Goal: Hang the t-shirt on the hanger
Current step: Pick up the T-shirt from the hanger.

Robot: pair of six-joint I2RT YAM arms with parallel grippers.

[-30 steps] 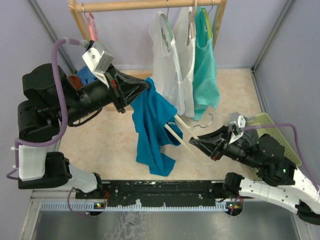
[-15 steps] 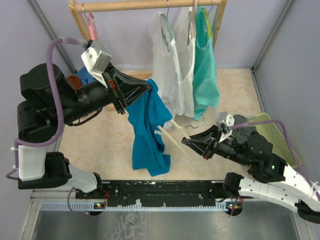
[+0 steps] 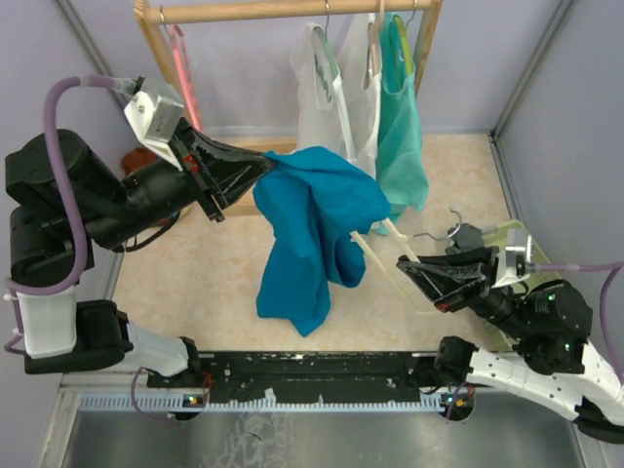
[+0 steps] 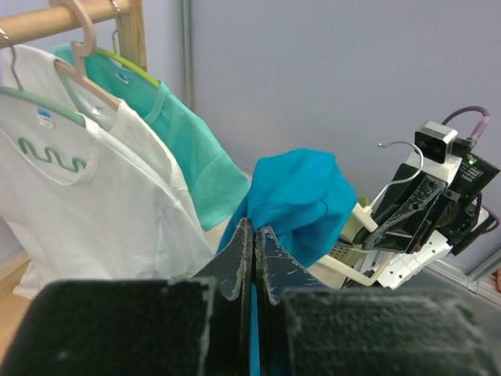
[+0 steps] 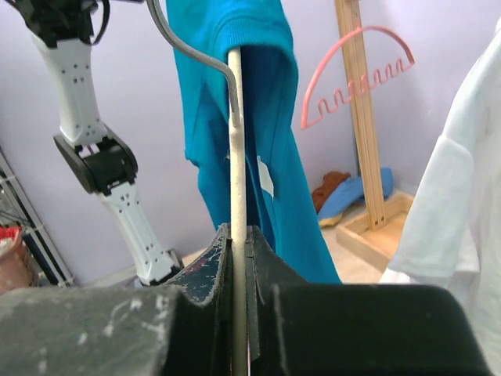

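Observation:
The teal-blue t-shirt (image 3: 312, 229) hangs in the air at mid-scene. My left gripper (image 3: 268, 168) is shut on its upper edge, and the left wrist view shows the cloth (image 4: 301, 200) bunched beyond the closed tips (image 4: 254, 229). My right gripper (image 3: 411, 270) is shut on the cream hanger (image 3: 385, 258); one arm of the hanger runs up and left into the shirt, and the silver hook (image 3: 444, 226) points up. In the right wrist view the hanger rod (image 5: 235, 141) rises from between the closed fingers into the shirt (image 5: 258, 133), whose white label shows.
A wooden rail (image 3: 283, 10) at the back carries white tops (image 3: 336, 117) and a mint-green tank top (image 3: 402, 127) close behind the shirt. A pink hanger (image 3: 178, 51) hangs at the left. A lighter blue cloth (image 5: 360, 196) lies by the rack base. A pale green basket (image 3: 541, 263) sits at right.
My left gripper has lifted and swung left, and the shirt has spread to the right over the hanger arm. My right gripper has moved right with the hanger, its hook now upright.

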